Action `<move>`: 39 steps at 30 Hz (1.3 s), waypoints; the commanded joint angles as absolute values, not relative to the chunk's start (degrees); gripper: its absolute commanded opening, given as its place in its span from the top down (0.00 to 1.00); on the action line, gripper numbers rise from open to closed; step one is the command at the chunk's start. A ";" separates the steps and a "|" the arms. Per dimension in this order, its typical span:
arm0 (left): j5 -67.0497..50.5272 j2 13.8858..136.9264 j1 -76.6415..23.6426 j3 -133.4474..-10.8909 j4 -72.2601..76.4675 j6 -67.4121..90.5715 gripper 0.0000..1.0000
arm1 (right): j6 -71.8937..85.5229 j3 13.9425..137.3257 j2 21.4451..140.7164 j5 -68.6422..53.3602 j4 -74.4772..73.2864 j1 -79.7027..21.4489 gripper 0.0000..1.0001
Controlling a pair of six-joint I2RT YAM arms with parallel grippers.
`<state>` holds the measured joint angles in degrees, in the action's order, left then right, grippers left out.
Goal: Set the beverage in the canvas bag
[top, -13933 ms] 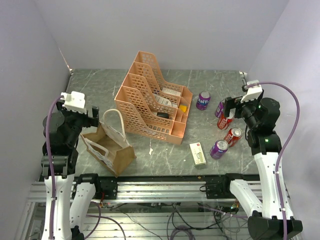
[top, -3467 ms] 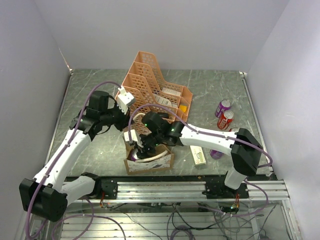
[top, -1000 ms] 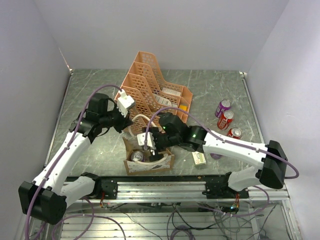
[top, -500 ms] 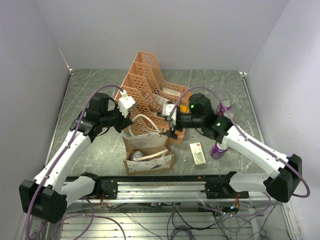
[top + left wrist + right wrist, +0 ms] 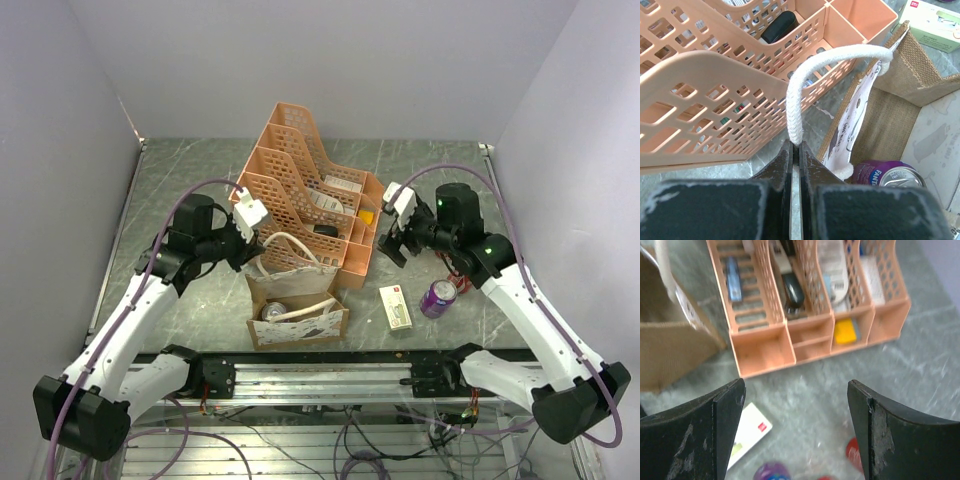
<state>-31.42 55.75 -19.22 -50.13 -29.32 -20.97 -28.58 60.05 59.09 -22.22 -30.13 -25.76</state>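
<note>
Beverage can (image 5: 272, 312), purple, stood upright inside the canvas bag (image 5: 300, 285), at the bag's left end as the overhead view showed it. It sat low in the bag, just below and in front of the left gripper (image 5: 256, 243), and well apart from the right gripper (image 5: 392, 240), with the bag's far wall and the end of the peach file organizer (image 5: 300, 195) between them.

The left gripper (image 5: 795, 148) was pinched together on 1 cream rope handle (image 5: 799, 95), holding the loop up above the bag's rim. The right gripper (image 5: 796, 386) hung over the bench (image 5: 190, 190) with its jaws apart and nothing between them.

The bag had 2 cream handles: the one held up, and a second (image 5: 305, 309) lying across the near side of the opening. 1 can was in the bag. On the bench 1 more purple can (image 5: 437, 297) stood to the right, beside 1 small white box (image 5: 395, 306); the right wrist view also caught the edges of 2 red cans (image 5: 856, 451). The organizer showed 4 slots.

White letters on the can (image 5: 875, 176) in the bag read "FANT", the rest cut off by the view. The box (image 5: 747, 432) carried a small red logo, too small to read. The bag's white printed patch (image 5: 849, 135) bore a drawing; its writing could not be made out.
</note>
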 commanded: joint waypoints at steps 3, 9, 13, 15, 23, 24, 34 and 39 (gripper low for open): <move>-32.94 54.42 -19.68 -48.64 -26.47 -21.51 0.93 | -30.11 61.50 56.96 -10.61 -50.11 -25.26 0.15; -32.24 54.66 -19.94 -48.98 -26.64 -21.53 0.93 | -30.86 62.03 57.31 -5.90 -60.63 -24.43 0.12; -31.69 55.36 -20.12 -49.51 -27.02 -21.79 0.93 | -31.48 60.85 58.01 -4.48 -63.12 -22.53 0.09; -31.62 55.46 -20.26 -49.60 -27.15 -21.80 0.93 | -32.42 60.22 58.47 -3.89 -63.68 -20.92 0.08; -31.34 55.54 -21.06 -49.76 -27.02 -21.80 0.93 | -39.02 57.68 60.88 -6.55 -65.56 -12.24 0.05; -31.30 55.49 -21.16 -49.79 -27.03 -21.80 0.93 | -39.59 57.68 61.18 -6.64 -65.51 -11.43 0.05; -30.68 54.69 -21.62 -48.69 -26.74 -22.49 0.93 | -46.44 53.44 65.14 -11.05 -65.08 -2.68 0.08; -30.59 54.99 -21.84 -48.65 -26.98 -22.75 0.93 | -48.79 52.93 67.05 -14.69 -65.03 -0.76 0.14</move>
